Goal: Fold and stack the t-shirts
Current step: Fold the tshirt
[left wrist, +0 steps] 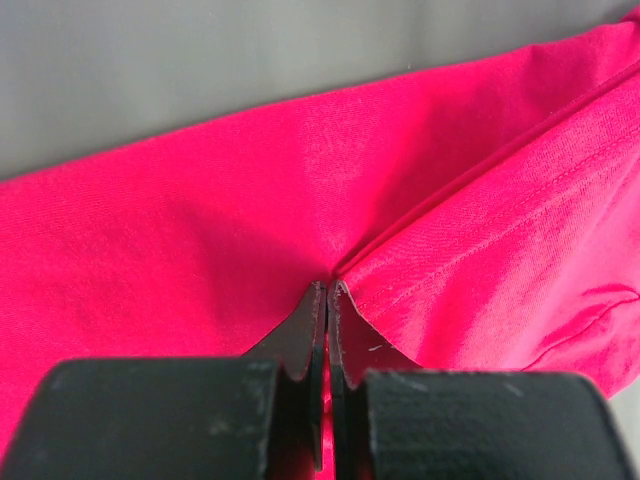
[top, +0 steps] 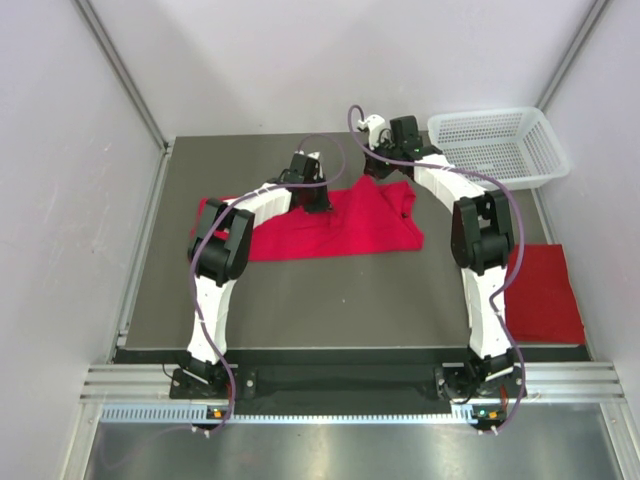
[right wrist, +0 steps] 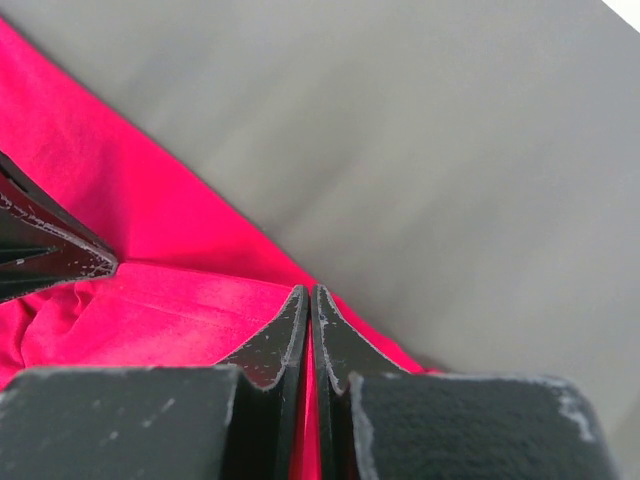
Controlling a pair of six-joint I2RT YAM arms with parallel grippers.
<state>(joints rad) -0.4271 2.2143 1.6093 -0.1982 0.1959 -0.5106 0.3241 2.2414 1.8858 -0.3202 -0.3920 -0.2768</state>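
Rumpled bright red cloth t-shirt (top: 340, 225) lies spread toward the far edge of dark table (top: 350, 300). Pinched tight on its far edge: right gripper; on a fold in from that edge: left gripper (left wrist: 328, 290). Folded second red t-shirt (top: 545, 290) lies at right edge.

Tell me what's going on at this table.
One red t-shirt lies spread across the table. The left gripper is shut on a fold in from its far edge, the right gripper on that edge. A second red t-shirt, apparently folded, lies near the right edge; a white basket sits in the far right corner.
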